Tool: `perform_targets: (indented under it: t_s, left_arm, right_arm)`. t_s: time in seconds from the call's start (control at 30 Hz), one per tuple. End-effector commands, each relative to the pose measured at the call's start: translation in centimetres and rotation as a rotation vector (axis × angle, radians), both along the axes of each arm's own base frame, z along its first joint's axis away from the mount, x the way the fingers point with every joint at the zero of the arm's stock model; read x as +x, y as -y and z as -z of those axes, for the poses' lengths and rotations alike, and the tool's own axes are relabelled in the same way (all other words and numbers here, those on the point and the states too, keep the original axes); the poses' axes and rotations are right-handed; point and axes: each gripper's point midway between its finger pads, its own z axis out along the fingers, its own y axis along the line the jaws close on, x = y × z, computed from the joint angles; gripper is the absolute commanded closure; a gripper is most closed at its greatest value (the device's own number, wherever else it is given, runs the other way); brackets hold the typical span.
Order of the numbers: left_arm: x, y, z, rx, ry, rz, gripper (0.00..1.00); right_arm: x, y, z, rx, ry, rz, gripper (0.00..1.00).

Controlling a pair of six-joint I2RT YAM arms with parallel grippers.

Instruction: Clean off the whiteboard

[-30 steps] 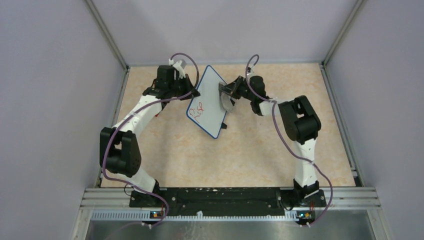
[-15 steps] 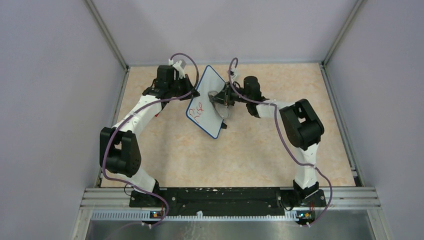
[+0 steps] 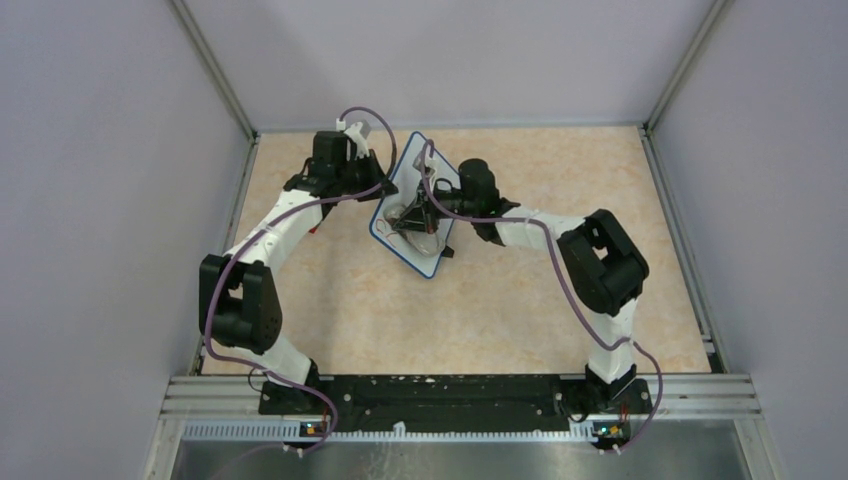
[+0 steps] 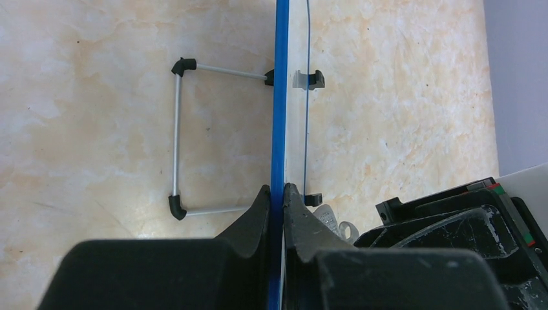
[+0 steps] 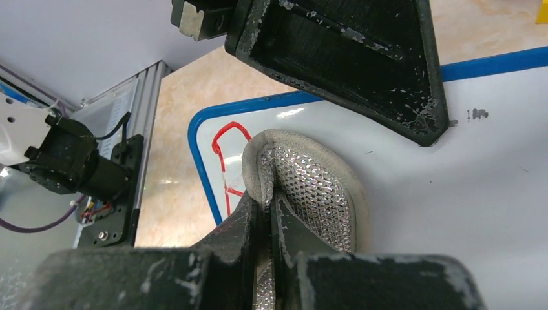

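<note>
The whiteboard (image 3: pixel 429 258), white with a thin blue frame, stands tilted at the table's back middle. My left gripper (image 3: pixel 386 166) is shut on its blue top edge (image 4: pixel 281 97), with the fingertips (image 4: pixel 276 190) pinching the frame. My right gripper (image 3: pixel 408 218) is shut on a grey silvery cloth (image 5: pixel 310 187) and presses it against the board face (image 5: pixel 452 194). Red handwriting (image 5: pixel 226 161) shows just left of the cloth near the board's rounded corner. In the top view the cloth and gripper hide most of the writing.
The board's wire kickstand (image 4: pixel 176 135) with black feet rests on the beige table (image 3: pixel 520 300) behind the board. The left gripper's black body (image 5: pixel 349 58) hangs close above the cloth. Grey walls (image 3: pixel 120 150) enclose the table on three sides.
My right gripper has swept left across the board with the cloth, from the board's right edge onto the red writing. The left gripper and the board have stayed still.
</note>
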Motion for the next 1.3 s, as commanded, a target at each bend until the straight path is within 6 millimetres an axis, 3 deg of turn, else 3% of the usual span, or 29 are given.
perform_targets:
  t_s: [0.0, 0.2, 0.3, 0.43, 0.6, 0.93, 1.27]
  left_arm:
    - [-0.5, 1.3, -0.7, -0.024, 0.016, 0.039, 1.0]
    - [-0.5, 1.4, -0.8, -0.027, 0.019, 0.041, 1.0]
    - [-0.5, 1.4, -0.8, -0.028, 0.019, 0.041, 1.0]
    - [-0.5, 1.3, -0.8, -0.027, 0.019, 0.039, 1.0]
    - [-0.6, 1.3, -0.8, -0.027, 0.018, 0.039, 1.0]
    - [-0.5, 1.2, -0.4, -0.023, 0.009, 0.032, 1.0]
    - [-0.5, 1.3, -0.3, -0.025, 0.006, 0.034, 1.0]
  right_arm:
    - [-0.1, -0.9, 0.3, -0.05, 0.005, 0.045, 1.0]
    - [6.1, 3.5, 2.1, -0.044, -0.137, 0.294, 1.0]
    - [7.6, 4.5, 3.5, -0.081, -0.177, 0.353, 1.0]
    - [7.6, 4.4, 3.4, -0.078, -0.184, 0.354, 1.0]
    - [5.5, 3.1, 1.5, -0.059, -0.103, 0.261, 1.0]
    - [-2.4, -2.6, -2.2, -0.005, 0.046, -0.007, 1.0]
    - [-4.7, -3.6, -4.0, 0.039, 0.085, -0.069, 1.0]
